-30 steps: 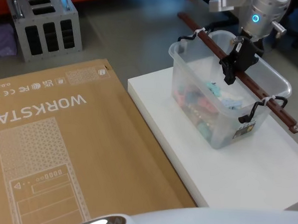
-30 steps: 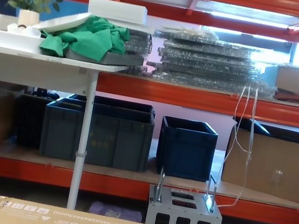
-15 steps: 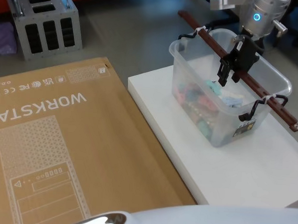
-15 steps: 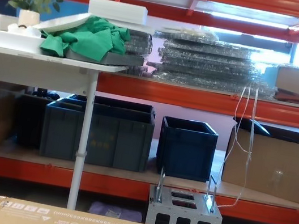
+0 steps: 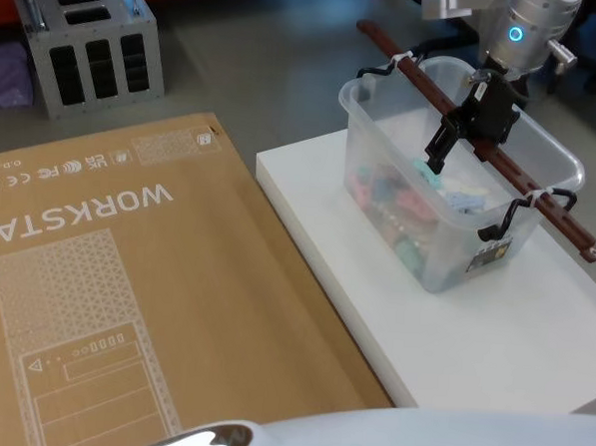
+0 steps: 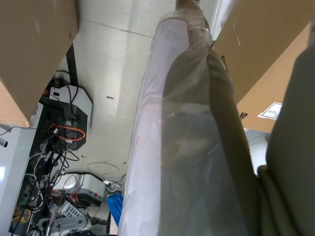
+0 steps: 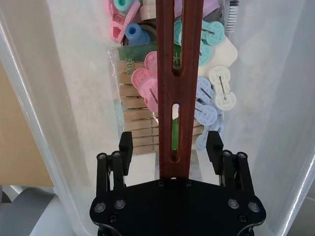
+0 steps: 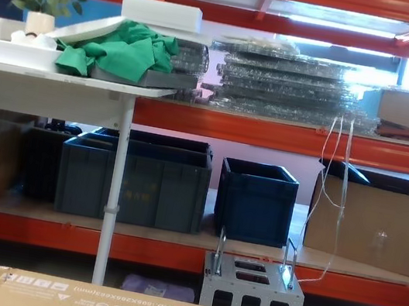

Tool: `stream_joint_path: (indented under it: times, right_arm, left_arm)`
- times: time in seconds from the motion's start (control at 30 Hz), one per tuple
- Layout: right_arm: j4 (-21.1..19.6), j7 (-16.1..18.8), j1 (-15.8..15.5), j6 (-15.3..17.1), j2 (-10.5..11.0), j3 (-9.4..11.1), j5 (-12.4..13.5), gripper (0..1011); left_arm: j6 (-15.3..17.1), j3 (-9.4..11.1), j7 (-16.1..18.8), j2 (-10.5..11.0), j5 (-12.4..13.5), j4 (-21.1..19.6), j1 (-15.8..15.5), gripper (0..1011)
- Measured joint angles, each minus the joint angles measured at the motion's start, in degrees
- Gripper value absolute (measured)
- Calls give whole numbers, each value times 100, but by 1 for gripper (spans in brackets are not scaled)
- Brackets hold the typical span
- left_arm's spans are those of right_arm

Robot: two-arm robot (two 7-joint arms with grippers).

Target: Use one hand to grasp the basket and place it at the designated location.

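A large brown cardboard box (image 5: 104,293) lies flat on the left, and just beside it on the right is a white desk (image 5: 531,345). The basket (image 5: 402,149) stands on the far part of this desk, full of coloured clothes pegs (image 7: 147,83) and small plastic pieces. Its red-brown handle (image 5: 534,200) lies across the top, from the far left corner to the near right corner.

The right hand (image 5: 461,122) is above the middle of the handle. In the right wrist view the hand (image 7: 171,152) is open, with one finger (image 7: 125,147) on each side of the bar and not touching it. The left hand is parked low beside the cardboard; I cannot tell its state.

I think the step now is to draw the hand away from the handle, which it has just let go. To do it well, the hand should stay open, so the basket will stay where it is, and the fingers should go high enough that the bar is no longer between them. A lift straight up, slowly, would keep the fingers from catching the bar
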Motion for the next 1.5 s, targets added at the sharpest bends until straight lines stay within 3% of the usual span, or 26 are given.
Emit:
stream_joint_path:
  times: [0.13,0.47,0.8,1.5]
  right_arm:
    - [-43,-5,-4,10,35,40,13,1001]
    - [-339,-66,-18,81,236,181,93,1001]
    - [-636,-155,-14,153,476,468,176,1001]
    - [-944,-193,-6,269,644,804,159,1001]
  left_arm:
    - [0,0,0,0,0,1,0,0]
    - [0,0,0,0,0,0,0,0]
    - [0,0,0,0,0,-1,0,0]
    - [0,0,0,0,0,0,0,0]
